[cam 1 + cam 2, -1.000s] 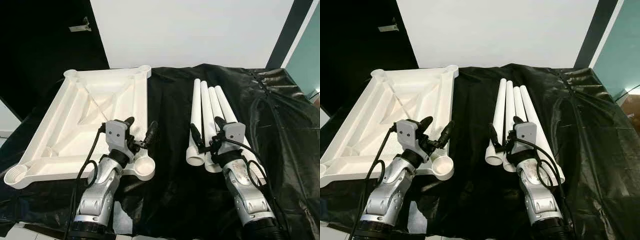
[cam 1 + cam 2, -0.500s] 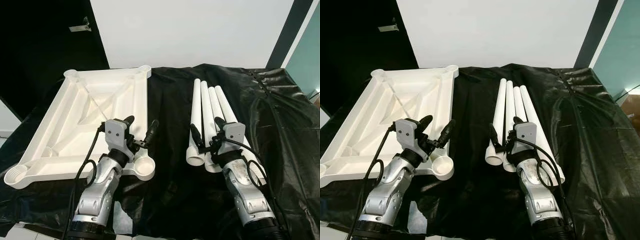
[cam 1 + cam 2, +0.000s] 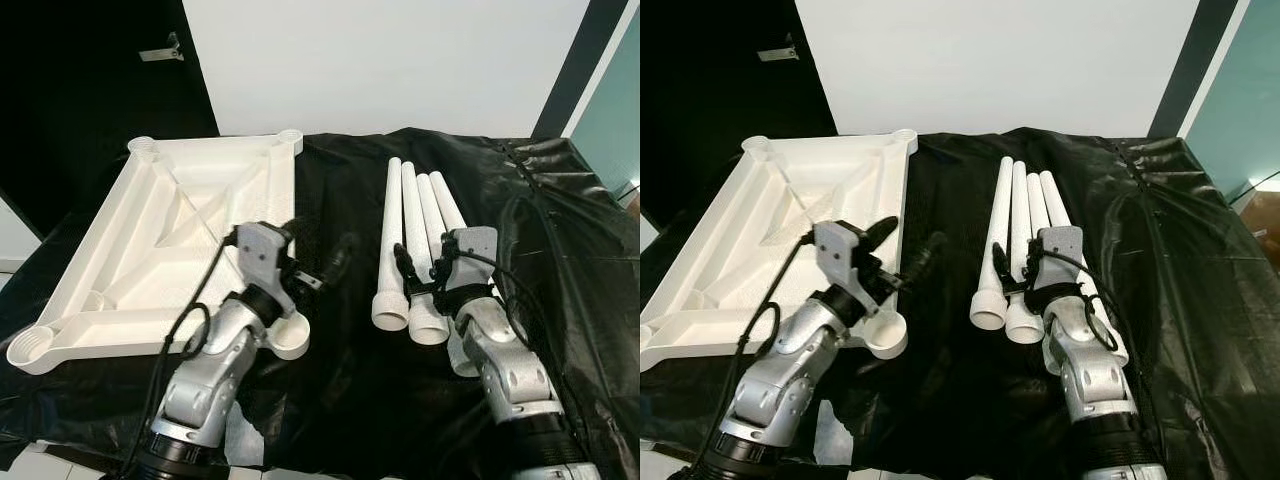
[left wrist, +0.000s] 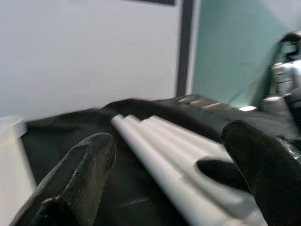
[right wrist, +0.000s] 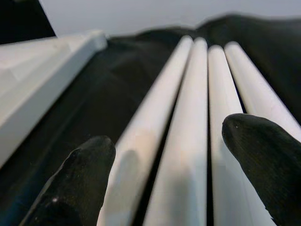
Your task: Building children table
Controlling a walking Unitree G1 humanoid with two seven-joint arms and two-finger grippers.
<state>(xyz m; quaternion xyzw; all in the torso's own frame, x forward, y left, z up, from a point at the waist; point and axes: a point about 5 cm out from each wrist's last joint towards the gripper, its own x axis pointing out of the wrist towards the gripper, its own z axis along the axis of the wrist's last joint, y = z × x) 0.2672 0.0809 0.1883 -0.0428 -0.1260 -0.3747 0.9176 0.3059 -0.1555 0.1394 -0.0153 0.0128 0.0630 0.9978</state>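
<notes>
A white table top (image 3: 170, 225) lies upside down on the left, with a round leg socket (image 3: 291, 340) at its near right corner. Several white tube legs (image 3: 415, 235) lie side by side to its right. My left gripper (image 3: 315, 245) is open in the air over the table top's right edge, just beyond that socket, and points toward the legs (image 4: 155, 141). My right gripper (image 3: 422, 270) is open low over the near ends of the legs (image 5: 197, 117), with its fingertips (image 5: 263, 155) spread wider than the two middle tubes.
A crumpled black cloth (image 3: 340, 190) covers the work surface and hangs over its near edge. A white wall stands behind, with a dark opening at the left. The strip of cloth between table top and legs is bare.
My left gripper has swung right, from over the table top's near corner to beyond its right edge. The right gripper has moved a little forward along the legs.
</notes>
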